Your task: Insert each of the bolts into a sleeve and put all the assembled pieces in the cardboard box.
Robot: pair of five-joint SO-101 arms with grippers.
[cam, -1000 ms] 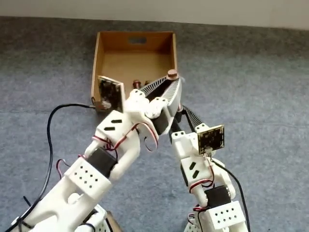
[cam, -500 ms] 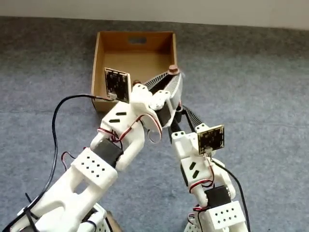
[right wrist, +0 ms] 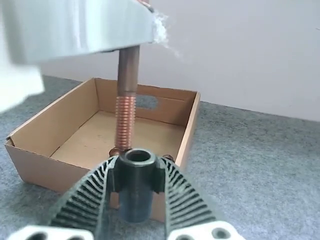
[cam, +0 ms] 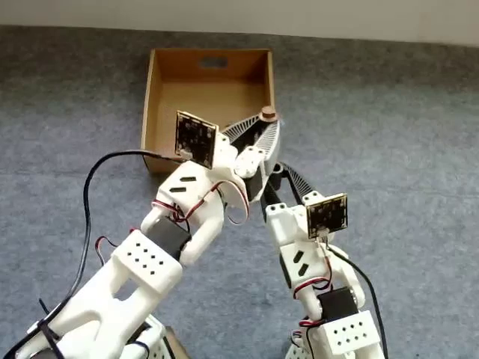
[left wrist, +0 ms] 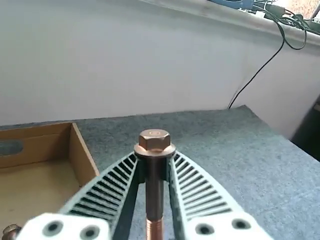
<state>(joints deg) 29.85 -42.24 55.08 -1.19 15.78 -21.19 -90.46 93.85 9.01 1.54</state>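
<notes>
left jaws: we see the left gripper (left wrist: 154, 159) clamped on the bolt (left wrist: 154, 142), ribbed fingers (left wrist: 195, 187) pressed on the shank just under the hex head, bolt upright, head up.
right jaws: right gripper (right wrist: 137, 168) clamped on the dark sleeve (right wrist: 136, 186), which stands upright with its open bore facing up.
bolt vs sleeve: in the right wrist view the bolt's threaded end (right wrist: 124, 125) hangs down to the sleeve's rim, beside the bore and not inside it; we cannot tell if they touch.
place: from above, the bolt head (cam: 267, 114) sits over the right wall of the cardboard box (cam: 152, 97), near its front corner, and the left arm crosses above the right.
box: open top, slot handle in the far wall; at least two small copper pieces lie inside, and we can't tell if they're assembled.
table: grey carpet-like surface (cam: 389, 112), box resting on it.
extras: black cable (cam: 82, 217) looping beside the left arm.
</notes>
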